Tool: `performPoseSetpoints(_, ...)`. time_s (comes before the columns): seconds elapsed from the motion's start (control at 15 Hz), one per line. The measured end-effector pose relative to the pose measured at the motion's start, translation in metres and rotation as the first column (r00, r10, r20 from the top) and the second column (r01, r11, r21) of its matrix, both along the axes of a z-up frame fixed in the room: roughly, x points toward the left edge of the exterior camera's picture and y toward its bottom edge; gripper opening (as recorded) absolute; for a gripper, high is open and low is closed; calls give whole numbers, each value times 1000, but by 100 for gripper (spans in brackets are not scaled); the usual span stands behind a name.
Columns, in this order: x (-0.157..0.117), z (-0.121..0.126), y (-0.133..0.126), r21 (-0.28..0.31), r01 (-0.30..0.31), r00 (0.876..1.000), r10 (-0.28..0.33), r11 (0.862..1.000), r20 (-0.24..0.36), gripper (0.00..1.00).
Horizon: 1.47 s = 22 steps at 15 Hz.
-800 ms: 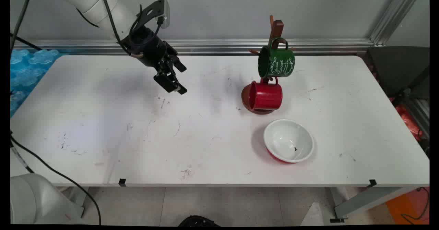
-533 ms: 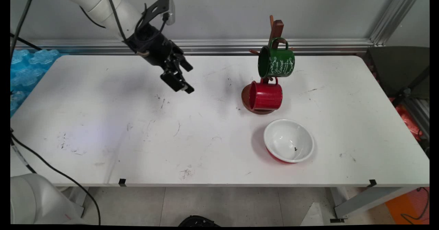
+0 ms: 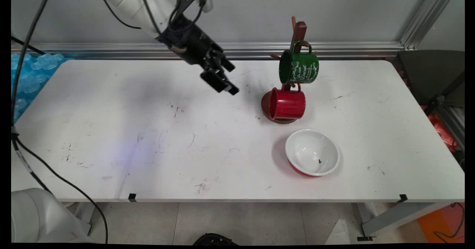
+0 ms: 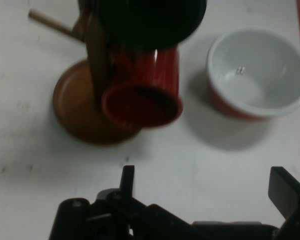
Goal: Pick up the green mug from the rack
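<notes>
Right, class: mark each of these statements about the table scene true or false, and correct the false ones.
1. The gripper holds the red mug. False: it is open and holds nothing.
2. The green mug hangs above the red mug on the rack. True.
3. The bowl is white inside. True.
4. The bowl lies upside down. False: it sits upright.
5. The gripper is apart from the mugs. True.

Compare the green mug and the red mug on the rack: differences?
Colour: the green mug is dark green with white lettering; the red mug is plain red.
Height: the green mug hangs from an upper peg of the wooden rack; the red mug hangs below it, just above the rack's round base.
Shared: both hang by their handles, mouths facing left.
</notes>
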State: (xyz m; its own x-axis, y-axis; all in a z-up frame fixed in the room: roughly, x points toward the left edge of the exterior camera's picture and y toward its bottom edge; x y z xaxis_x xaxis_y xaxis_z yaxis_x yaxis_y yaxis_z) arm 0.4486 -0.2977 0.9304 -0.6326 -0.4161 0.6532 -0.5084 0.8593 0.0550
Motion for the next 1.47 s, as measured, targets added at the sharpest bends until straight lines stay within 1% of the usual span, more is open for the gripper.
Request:
performPoseSetpoints(0.33,-22,5,-9,-14,-11,997,9,1000,-79,100)
performPoseSetpoints(0.73,-38,4,-19,-28,-44,987,39,999,-158,100)
performPoseSetpoints(1.07,-49,-4,-25,-25,-72,972,64,997,-226,100)
performPoseSetpoints(1.47,-55,-11,-29,-23,-98,957,88,995,-276,100)
